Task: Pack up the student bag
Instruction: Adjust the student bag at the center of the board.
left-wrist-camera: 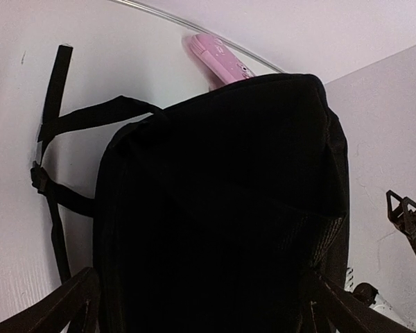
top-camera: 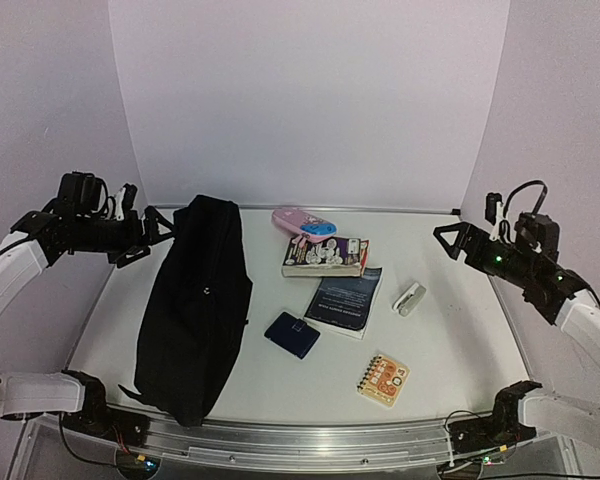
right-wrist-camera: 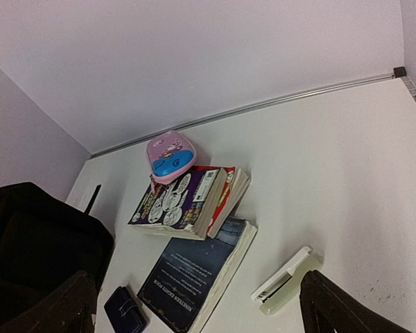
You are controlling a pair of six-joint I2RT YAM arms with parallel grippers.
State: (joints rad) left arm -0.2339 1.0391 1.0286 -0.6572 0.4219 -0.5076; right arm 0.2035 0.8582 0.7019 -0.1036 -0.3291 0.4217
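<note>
Lower the left claw (top-camera: 156,233), spread wide and holding nothing, onto the top edge of the student bag (top-camera: 200,300), upright on the worktop (top-camera: 470,340) directly ahead of and below it. Seek the opening first, probably zipped shut though too dark to tell, then send the right claw (top-camera: 448,240), equally agape and empty, for the books (right-wrist-camera: 187,201) ahead of it.
</note>
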